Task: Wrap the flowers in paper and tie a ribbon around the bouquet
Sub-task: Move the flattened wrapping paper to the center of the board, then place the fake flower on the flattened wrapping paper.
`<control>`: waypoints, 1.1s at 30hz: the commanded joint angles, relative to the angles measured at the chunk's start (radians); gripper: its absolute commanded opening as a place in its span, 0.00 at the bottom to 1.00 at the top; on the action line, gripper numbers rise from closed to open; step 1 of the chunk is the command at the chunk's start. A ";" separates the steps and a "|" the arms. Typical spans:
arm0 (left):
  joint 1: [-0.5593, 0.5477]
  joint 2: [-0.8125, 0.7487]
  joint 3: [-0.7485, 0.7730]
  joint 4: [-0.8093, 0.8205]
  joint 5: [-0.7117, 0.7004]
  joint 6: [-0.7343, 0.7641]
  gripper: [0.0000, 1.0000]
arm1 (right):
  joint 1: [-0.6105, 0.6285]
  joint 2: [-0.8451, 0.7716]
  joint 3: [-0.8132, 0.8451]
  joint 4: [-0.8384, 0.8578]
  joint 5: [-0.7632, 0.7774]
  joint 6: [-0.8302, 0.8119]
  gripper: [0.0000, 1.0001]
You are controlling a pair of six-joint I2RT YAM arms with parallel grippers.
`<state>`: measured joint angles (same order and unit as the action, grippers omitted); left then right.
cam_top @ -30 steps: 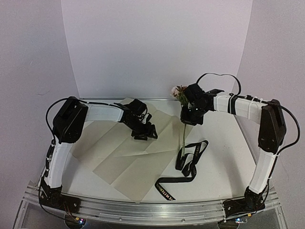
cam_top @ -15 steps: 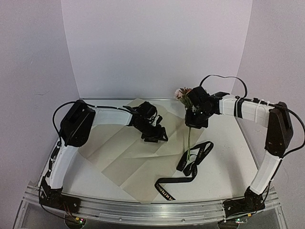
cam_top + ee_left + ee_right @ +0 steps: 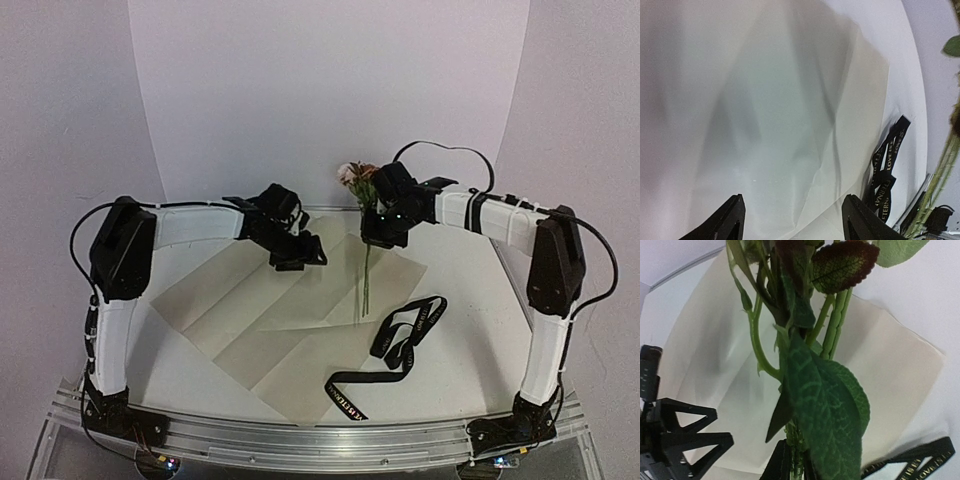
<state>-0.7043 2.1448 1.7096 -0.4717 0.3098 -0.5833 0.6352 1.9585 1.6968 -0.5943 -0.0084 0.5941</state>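
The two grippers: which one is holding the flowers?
The right gripper, shut on the flowers by their stems. The left gripper hangs open and empty over the paper.

Top camera looks down from behind the arm bases point(image 3: 105, 408) across the whole table point(image 3: 470, 300). Left wrist hangs close over the paper point(image 3: 765, 125), right wrist tight against the flowers point(image 3: 825, 390); both catch the ribbon point(image 3: 887, 165).

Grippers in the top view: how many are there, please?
2. The left gripper, open, hovers above the far side of the paper; the right gripper, shut on the flowers, dangles their stems over it.
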 commanded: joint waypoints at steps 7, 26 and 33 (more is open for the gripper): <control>0.166 -0.286 -0.291 0.015 -0.038 -0.024 0.67 | 0.077 0.326 0.394 0.135 -0.109 0.008 0.00; 0.183 -0.296 -0.414 0.050 -0.009 -0.025 0.65 | 0.081 0.615 0.619 0.179 -0.170 0.048 0.20; 0.199 -0.268 -0.402 0.048 -0.009 -0.020 0.64 | 0.080 0.547 0.548 0.174 -0.175 0.068 0.55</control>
<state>-0.5200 1.8760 1.2987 -0.4515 0.2932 -0.6041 0.7185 2.5860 2.2612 -0.4452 -0.1811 0.6566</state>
